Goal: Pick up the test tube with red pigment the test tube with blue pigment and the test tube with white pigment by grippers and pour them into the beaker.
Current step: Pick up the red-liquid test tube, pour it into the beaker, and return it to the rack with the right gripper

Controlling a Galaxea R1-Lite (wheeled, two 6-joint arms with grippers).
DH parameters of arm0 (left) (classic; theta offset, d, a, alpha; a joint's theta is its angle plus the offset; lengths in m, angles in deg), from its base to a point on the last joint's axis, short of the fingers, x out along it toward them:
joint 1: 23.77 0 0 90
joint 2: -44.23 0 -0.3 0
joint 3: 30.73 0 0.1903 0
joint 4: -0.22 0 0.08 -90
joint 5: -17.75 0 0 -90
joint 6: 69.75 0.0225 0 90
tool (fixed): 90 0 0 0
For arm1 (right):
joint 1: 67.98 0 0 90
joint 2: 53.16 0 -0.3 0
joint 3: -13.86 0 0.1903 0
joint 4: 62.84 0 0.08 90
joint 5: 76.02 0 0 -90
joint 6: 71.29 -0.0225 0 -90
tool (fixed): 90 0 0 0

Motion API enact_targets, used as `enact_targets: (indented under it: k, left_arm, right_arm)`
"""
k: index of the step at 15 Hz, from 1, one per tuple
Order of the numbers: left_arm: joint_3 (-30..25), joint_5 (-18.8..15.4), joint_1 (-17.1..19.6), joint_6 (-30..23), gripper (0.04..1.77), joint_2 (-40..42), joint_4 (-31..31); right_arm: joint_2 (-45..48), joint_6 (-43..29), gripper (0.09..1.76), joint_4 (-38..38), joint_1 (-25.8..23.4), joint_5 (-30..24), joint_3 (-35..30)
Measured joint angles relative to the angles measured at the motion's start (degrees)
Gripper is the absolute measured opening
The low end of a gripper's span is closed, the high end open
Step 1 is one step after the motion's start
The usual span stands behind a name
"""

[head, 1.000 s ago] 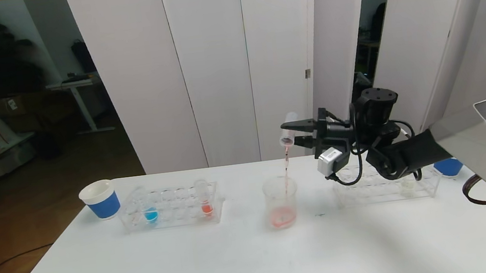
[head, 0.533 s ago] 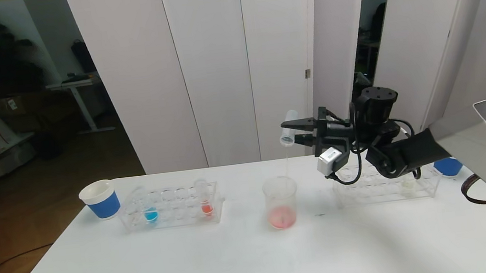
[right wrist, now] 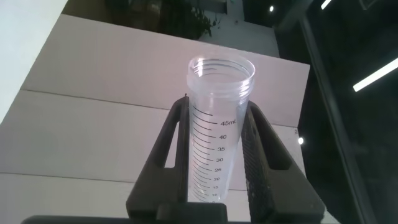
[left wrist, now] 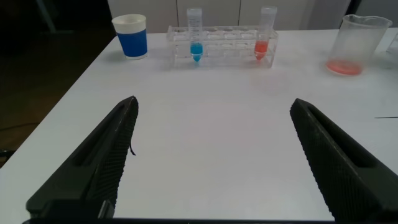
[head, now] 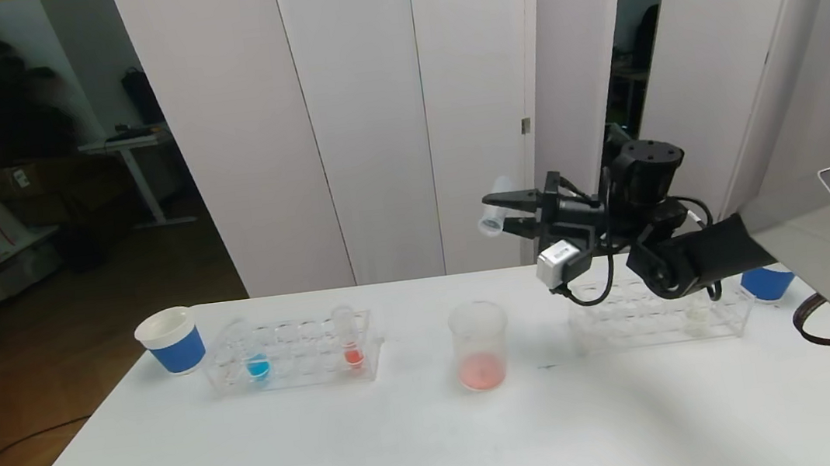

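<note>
White worktop (head: 332,461), left claw (left wrist: 214,155) spread wide low over its near edge, beaker (head: 480,345) at centre holding red liquid, stream now stopped, right claw (head: 493,216) pinching emptied tube (head: 491,216), raised since earlier, blue-pigment tube (head: 256,358) in left rack (head: 292,354).

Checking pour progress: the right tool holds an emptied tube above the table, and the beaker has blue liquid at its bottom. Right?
Not quite. The liquid in the beaker is red, not blue, as the head view shows. The rest holds: the right tool holds an emptied tube above the table.
</note>
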Motion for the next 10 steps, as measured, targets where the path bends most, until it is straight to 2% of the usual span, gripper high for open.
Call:
enact_targets:
  k: [5,8,10]
  left_arm:
    - [0.0,0.0,0.0,0.0,1.75,0.0,0.0]
    - [0.0,0.0,0.0,0.0,1.75,0.0,0.0]
    - [0.0,0.0,0.0,0.0,1.75,0.0,0.0]
  right_arm:
    - [6.8,-14.1,0.58,-0.1,0.2,13.7,-3.9]
    - [11.9,-30.7,0.58,0.4,0.1,26.1,-8.2]
    - [14.7,-45.1,0.58,1.0,0.5,36.0,-11.4]
